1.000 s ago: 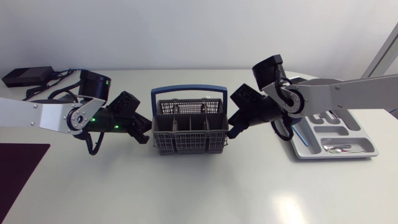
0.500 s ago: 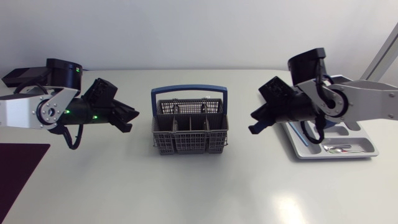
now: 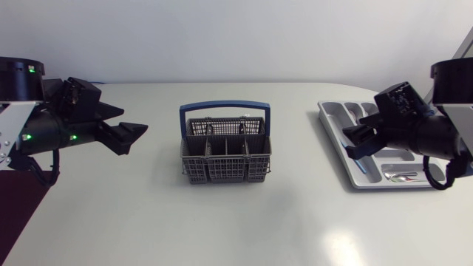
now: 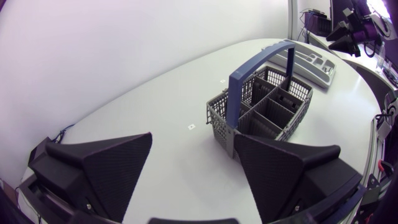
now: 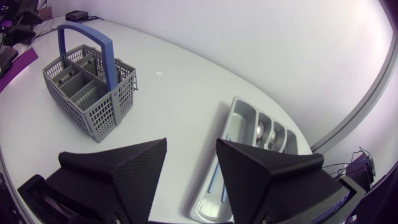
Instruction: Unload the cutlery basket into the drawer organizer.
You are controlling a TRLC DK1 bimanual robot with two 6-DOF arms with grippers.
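A wide stretch of tabletop [image 3: 244, 229] runs along the front edge, with a dark mat [image 3: 22, 196] at its left corner. Further in, the cutlery basket [image 3: 225, 151] stands upright at the middle, blue handle up, with room to pass on both sides. The left claw [image 4: 193, 142] hangs well apart to its left, fingers spread wide. The right claw [image 5: 191, 144], also spread, hovers above the basket-side edge of the drawer organizer [image 3: 332, 127], which lies near the tabletop's right edge; a spoon [image 3: 403, 175] rests in its front compartment.
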